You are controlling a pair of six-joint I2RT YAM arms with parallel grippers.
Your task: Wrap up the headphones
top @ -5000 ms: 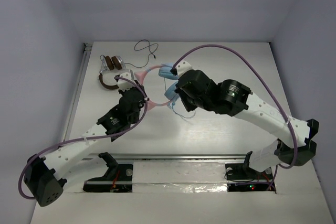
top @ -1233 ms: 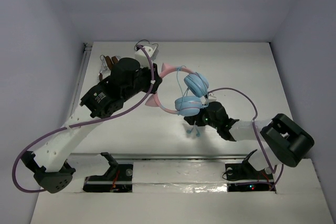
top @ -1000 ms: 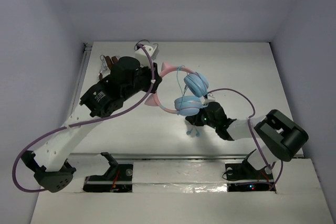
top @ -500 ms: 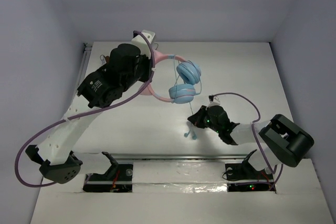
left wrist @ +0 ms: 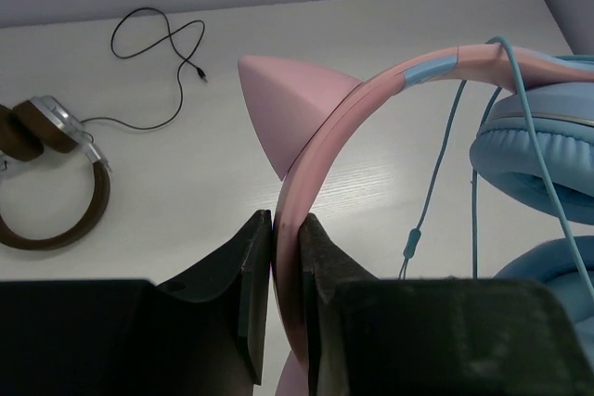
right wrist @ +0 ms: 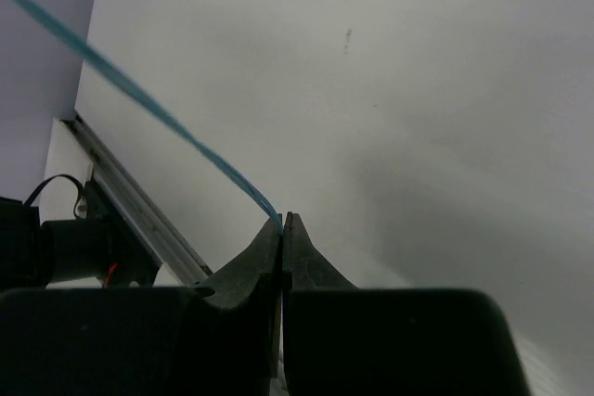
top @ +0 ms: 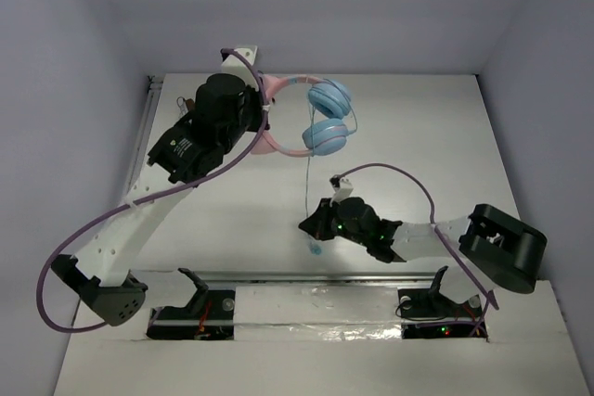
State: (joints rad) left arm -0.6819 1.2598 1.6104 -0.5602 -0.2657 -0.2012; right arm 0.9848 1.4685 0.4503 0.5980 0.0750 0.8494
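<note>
Headphones (top: 327, 134) are held off the table (top: 418, 136) at its far-left part, near the back wall. In the top view the headband arc opens to the right, and the two ear cups sit side by side at its right end, one farther and one nearer. The long axis of the set runs roughly left to right, from the clamped band to the cups. The cable (top: 308, 190) drops from the cups in a nearly straight line toward the near edge, so its long axis runs far to near. The headband (left wrist: 371, 104) is smooth pink plastic, flat and narrow, with a light-blue section toward the cups. A pink cat ear (left wrist: 283, 104) stands off it, a pointed triangular cone. The ear cups (left wrist: 534, 150) are round and light blue, with padded, matte cushions. The cable is thin, light blue and taut – a small inline piece sits on it in the left wrist view. The left gripper (left wrist: 285, 229) is clamped edge-on across the headband, with dark fingers pressed to both faces. The right gripper (right wrist: 281, 222) lies low near the front of the table with its jaws pinched together on the cable, which enters at the very tips. Brown headphones (left wrist: 51, 183) with a looped black lead (left wrist: 158, 34) lie on the table at far left, well apart.
</note>
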